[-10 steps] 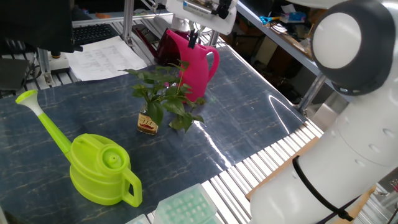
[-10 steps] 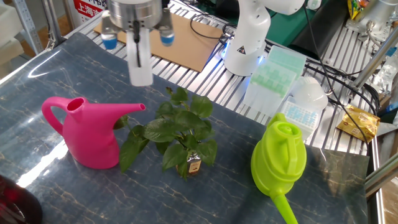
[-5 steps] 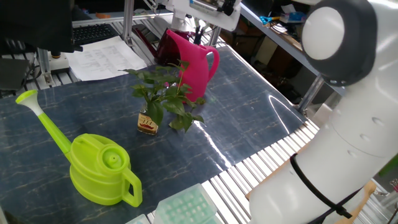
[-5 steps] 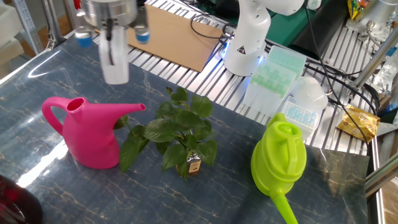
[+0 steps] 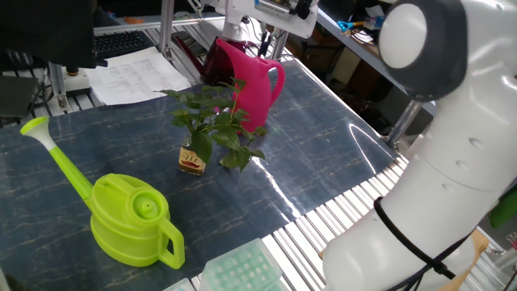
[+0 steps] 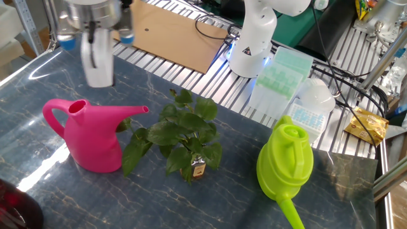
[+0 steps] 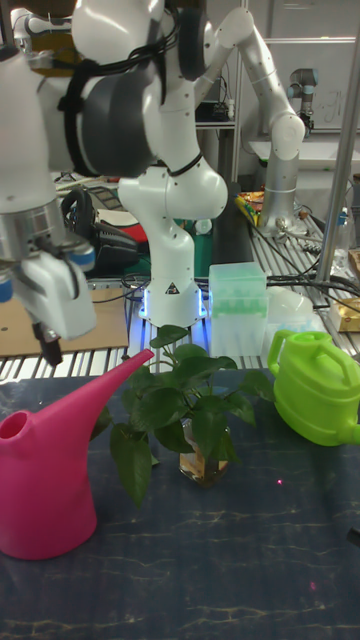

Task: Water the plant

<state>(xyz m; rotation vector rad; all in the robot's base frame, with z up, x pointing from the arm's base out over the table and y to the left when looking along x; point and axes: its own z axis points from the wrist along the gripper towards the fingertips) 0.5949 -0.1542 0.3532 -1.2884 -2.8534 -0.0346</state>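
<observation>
Green plant (image 6: 181,137) standing upright in amber bottle (image 6: 198,169) mid-surface (image 6: 51,184), between pink watering can (image 6: 92,137), spout pointing at leaves, and lime can (image 6: 286,159). Tool (image 6: 95,60) hovering above pink can, gripping nothing; finger gap unclear.

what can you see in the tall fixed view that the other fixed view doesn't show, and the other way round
Only the tall fixed view shows the upper part of a second robot arm behind the table. Only the other fixed view shows the whole of a gold foil packet at the right edge. Both show the hand above the pink watering can, the plant and the green watering can.
</observation>
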